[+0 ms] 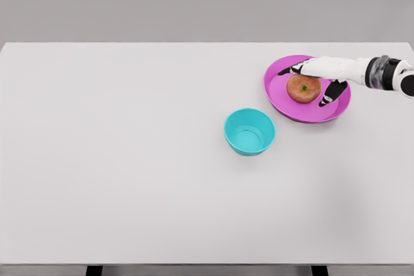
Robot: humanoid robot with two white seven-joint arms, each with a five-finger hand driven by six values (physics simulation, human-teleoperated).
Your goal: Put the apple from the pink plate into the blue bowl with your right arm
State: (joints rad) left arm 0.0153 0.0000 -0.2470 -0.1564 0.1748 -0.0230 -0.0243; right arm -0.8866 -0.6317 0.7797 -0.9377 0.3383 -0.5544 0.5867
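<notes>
As my right arm enters the head view from the right edge, it extends nearly level toward the left, forearm white with a dark grey wrist collar. My right hand [317,77] sits over the pink plate [278,92], palm facing down and toward the apple [303,88]. My fingers [333,92] are spread around the fruit: one dark-tipped finger reaches left past the top of the apple, and others hang down along its right side. They bracket the apple closely, but I cannot tell whether they press on it; the grasp is not closed. The apple rests upright on the plate, stem dimple facing up. The blue bowl [250,132] stands on the white surface [129,159] just beside the plate's lower-left rim, apart from it.
</notes>
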